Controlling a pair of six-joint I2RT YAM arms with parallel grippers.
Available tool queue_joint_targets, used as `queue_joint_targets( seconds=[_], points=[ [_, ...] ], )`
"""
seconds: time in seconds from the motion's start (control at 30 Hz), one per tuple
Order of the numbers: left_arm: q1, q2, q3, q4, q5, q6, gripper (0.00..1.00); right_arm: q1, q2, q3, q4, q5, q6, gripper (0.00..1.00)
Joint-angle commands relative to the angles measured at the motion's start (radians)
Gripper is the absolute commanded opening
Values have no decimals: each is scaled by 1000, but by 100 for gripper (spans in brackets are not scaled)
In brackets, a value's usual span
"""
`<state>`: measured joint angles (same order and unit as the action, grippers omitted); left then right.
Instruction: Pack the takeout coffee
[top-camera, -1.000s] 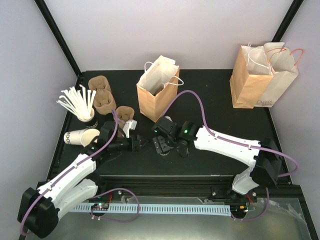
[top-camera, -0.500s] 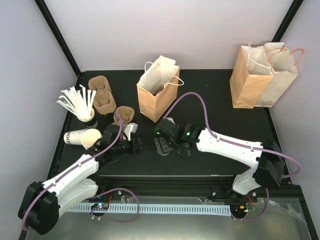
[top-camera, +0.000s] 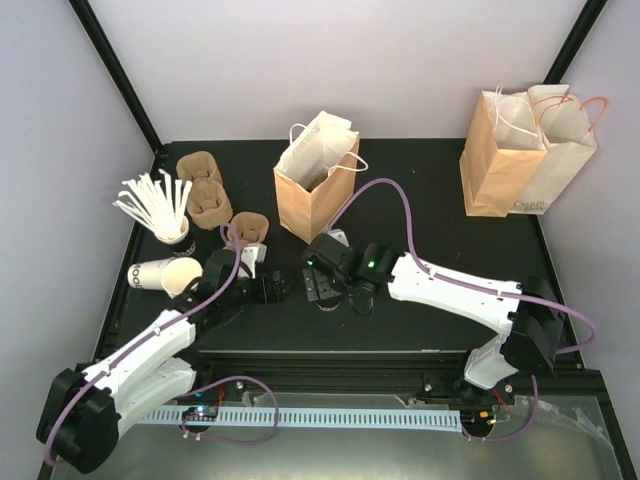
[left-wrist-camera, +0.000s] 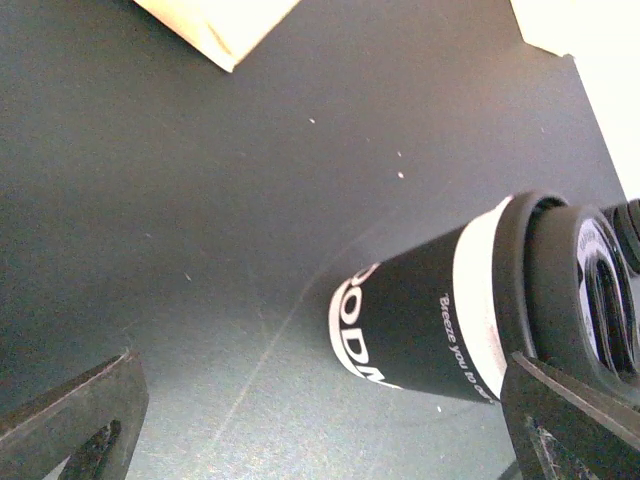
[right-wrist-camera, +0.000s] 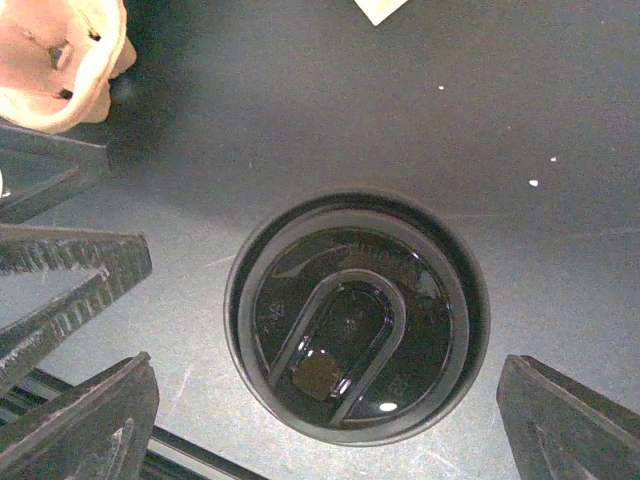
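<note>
Right wrist view puts us straight above the coffee cup (right-wrist-camera: 355, 315). Its glossy black lid faces up at us, so the cup stands upright on the dark surface (right-wrist-camera: 560, 90) with its long axis vertical. Our right gripper (right-wrist-camera: 325, 372) hangs over it, spread wide and holding nothing, with one finger on each side of the lid and a clear gap on both.

Our left gripper (top-camera: 281, 288) sits level with the cup, just beside it. It is also spread wide and empty, and its own camera shows the cup's printed side ahead, between its fingers.

The cup stands on the near side of the open brown bag (top-camera: 315, 195), close to it, with bare surface between them. We judge the right arm better placed: the cup lies directly below its gripper, and the bag's mouth is beyond and higher. The next move would be a straight descent, a grip across the upper wall, then a lift over the bag's near edge.

A pulp cup carrier (top-camera: 250, 228) sits to the left of the bag.
</note>
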<state>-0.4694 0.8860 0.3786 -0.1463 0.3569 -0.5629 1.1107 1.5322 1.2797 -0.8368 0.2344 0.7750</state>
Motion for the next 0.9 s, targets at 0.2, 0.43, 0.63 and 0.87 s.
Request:
queue_joint_targets(
  seconds=[0.2, 0.43, 0.63, 0.87],
  points=[
    [24, -6, 34, 3, 61, 40, 97, 5, 54, 96, -82, 29, 68, 95],
    [23, 68, 4, 132, 203, 15, 77, 2, 119, 149, -127, 14, 73, 93],
    [22, 96, 0, 174, 248, 8, 67, -14, 150, 160, -136, -21, 70, 91],
    [21, 139, 2, 207, 273, -4, 61, -19, 191, 212, -177, -12, 73, 90]
  ],
)
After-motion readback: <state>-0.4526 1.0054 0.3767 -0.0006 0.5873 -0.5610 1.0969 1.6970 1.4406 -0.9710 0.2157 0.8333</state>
